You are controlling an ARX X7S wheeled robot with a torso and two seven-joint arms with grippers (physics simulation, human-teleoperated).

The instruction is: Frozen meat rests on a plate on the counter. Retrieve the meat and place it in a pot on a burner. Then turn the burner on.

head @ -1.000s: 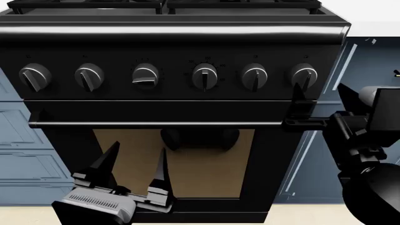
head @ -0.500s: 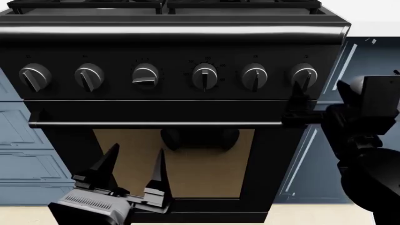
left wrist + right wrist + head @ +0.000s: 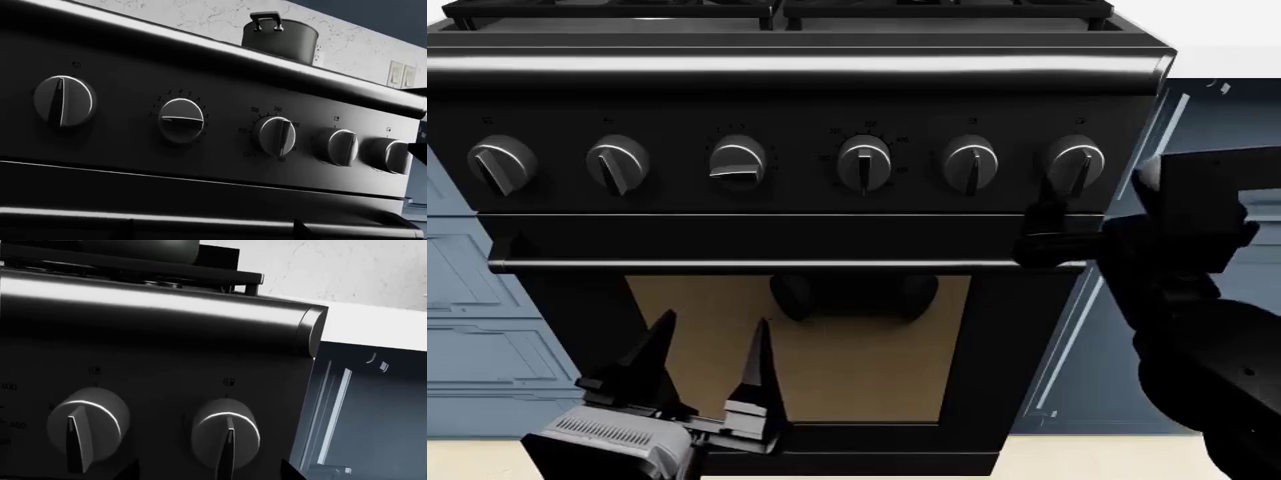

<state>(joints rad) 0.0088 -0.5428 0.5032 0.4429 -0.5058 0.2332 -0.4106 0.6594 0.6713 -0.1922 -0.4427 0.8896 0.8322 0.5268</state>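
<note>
The dark grey pot [image 3: 280, 34] stands on the stove top over a burner under black grates [image 3: 133, 271]; its base [image 3: 143, 247] shows in the right wrist view. The frozen meat and the plate are out of view. A strip of white counter [image 3: 1228, 64] lies right of the stove. My right gripper [image 3: 1045, 232] is open just below the rightmost knob [image 3: 1077, 164], and its fingertips [image 3: 291, 471] flank that knob [image 3: 225, 432]. Low in front of the oven door, my left gripper [image 3: 707, 355] hangs open and empty.
Six silver knobs run along the black stove's front panel; the third from the left [image 3: 737, 163] points sideways, the others roughly upright. An oven handle bar [image 3: 761, 265] runs below them. Blue-grey cabinets [image 3: 467, 300] flank the stove. Wall switches [image 3: 401, 75] sit behind.
The right gripper has shifted left and slightly up toward the rightmost knob. The left gripper has sunk a little lower and leftward. The knobs have not turned.
</note>
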